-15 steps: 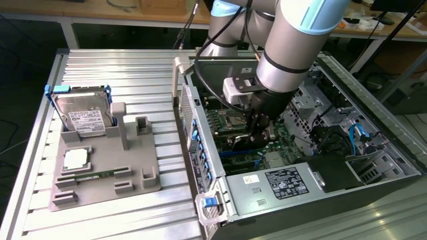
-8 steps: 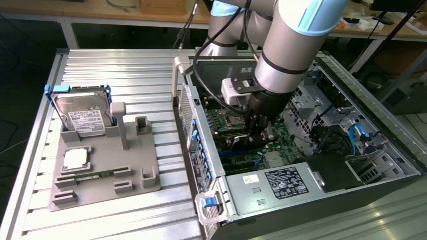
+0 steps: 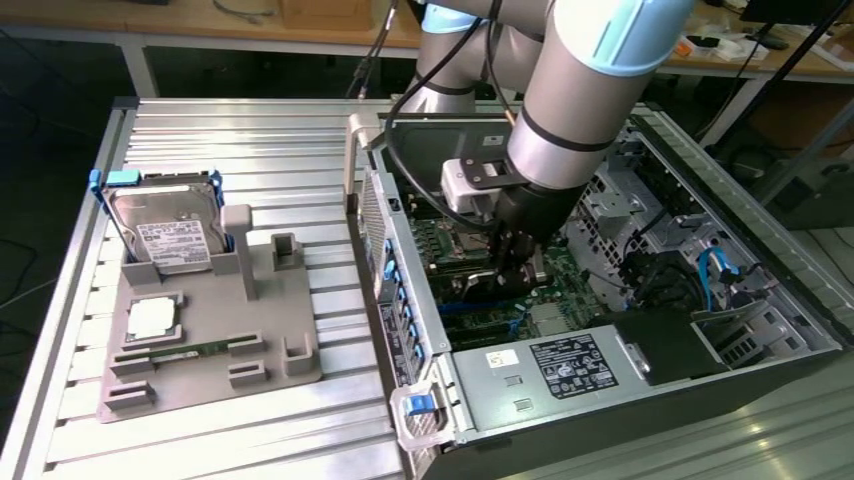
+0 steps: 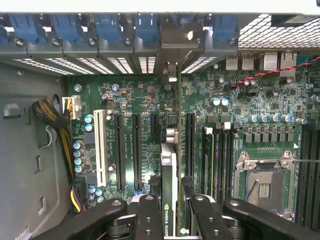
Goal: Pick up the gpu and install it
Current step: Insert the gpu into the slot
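My gripper (image 3: 511,268) reaches down inside the open computer case (image 3: 400,250), over the green motherboard (image 3: 554,300). It is shut on the gpu (image 3: 470,287), which shows as a dark card below the fingers. In the wrist view the gpu (image 4: 169,160) stands edge-on between my black fingers (image 4: 149,212), running across the motherboard (image 4: 250,100) among the long black expansion slots (image 4: 136,150). Its silvery bracket (image 4: 172,47) reaches the row of rear slot openings. I cannot tell whether the card's edge sits in a slot.
On the exterior view's left, a grey fixture (image 3: 274,340) holds the silver hard drive (image 3: 167,235), a square chip (image 3: 154,318) and a narrow green memory stick (image 3: 187,350). The power supply (image 3: 574,365) lies at the case's near end. Blue latches (image 4: 107,25) line the case's rear wall; cables (image 4: 50,112) lie nearby.
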### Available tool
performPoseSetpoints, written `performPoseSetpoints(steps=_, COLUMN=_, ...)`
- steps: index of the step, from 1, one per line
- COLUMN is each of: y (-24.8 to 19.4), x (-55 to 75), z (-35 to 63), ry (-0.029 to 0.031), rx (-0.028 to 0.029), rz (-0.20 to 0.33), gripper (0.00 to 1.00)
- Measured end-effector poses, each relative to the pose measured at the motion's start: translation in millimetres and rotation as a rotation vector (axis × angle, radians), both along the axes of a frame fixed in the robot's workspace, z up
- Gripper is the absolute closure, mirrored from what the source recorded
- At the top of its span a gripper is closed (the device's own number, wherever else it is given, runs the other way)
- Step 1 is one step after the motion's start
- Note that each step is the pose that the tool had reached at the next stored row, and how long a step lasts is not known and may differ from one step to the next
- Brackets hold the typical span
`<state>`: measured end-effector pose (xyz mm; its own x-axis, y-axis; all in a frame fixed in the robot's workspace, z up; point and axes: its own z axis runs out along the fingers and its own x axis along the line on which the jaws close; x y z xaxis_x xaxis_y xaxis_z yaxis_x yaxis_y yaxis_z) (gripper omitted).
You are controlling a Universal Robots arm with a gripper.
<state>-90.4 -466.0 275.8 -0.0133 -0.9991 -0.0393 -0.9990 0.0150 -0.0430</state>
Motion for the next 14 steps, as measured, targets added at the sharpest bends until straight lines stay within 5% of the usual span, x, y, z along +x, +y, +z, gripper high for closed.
performPoseSetpoints(steps=14, y=2.2, x=-0.1, z=-2.0, ry=0.0, rx=0.0013, rz=0.0, gripper=0.73)
